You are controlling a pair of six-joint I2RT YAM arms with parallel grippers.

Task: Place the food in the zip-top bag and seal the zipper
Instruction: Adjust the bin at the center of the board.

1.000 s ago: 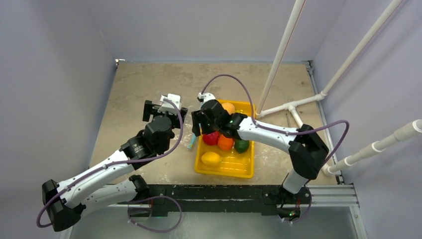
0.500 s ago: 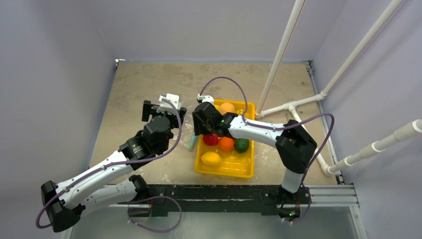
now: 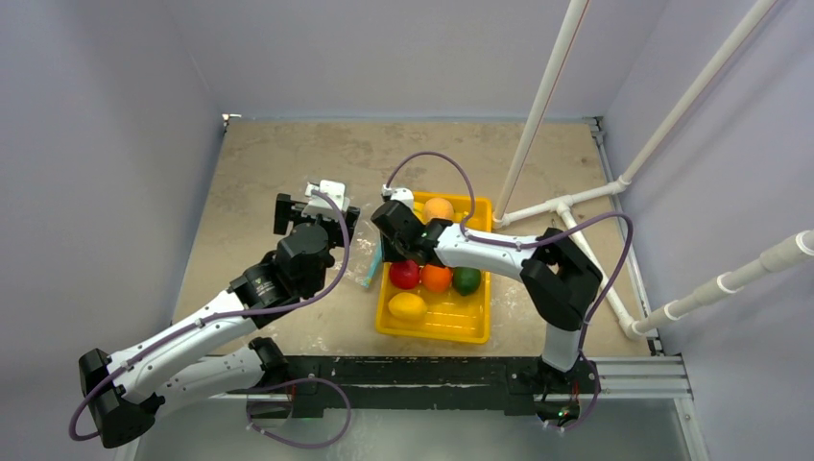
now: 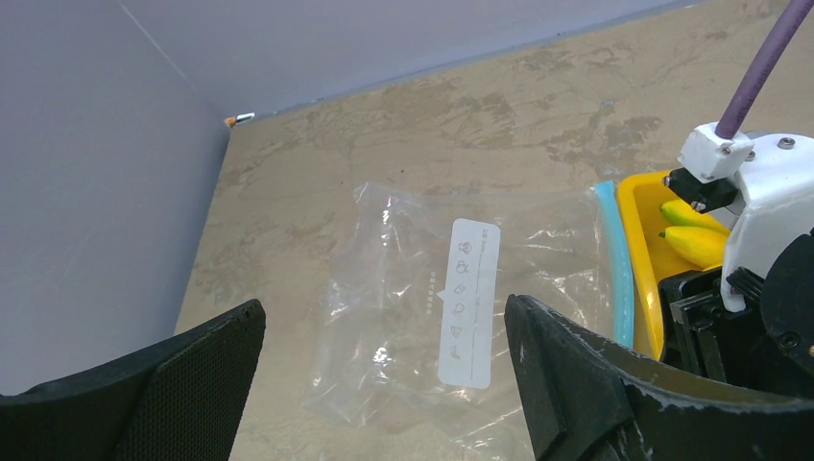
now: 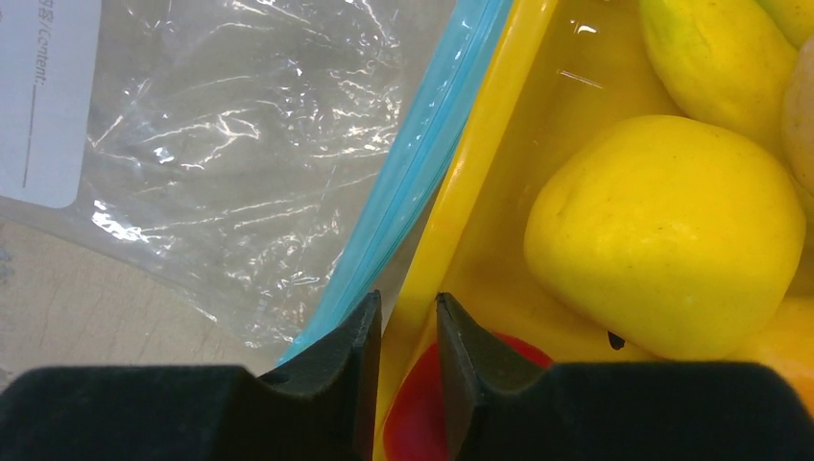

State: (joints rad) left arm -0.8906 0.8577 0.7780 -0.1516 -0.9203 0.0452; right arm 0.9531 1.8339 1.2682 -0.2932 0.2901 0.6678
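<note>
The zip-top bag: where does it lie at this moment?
In the left wrist view the zip-top bag lies flat on the table, its teal zipper running alongside the left wall of the yellow tray.

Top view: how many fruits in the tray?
5. Far end: orange fruit; middle row: red fruit, second orange, green fruit; nearest: yellow fruit. The right arm may hide more.

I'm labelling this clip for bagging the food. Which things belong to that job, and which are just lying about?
Job: zip-top bag, teal zipper, toy fruits.
Lying about: yellow tray holding the fruits, white pipes.
</note>
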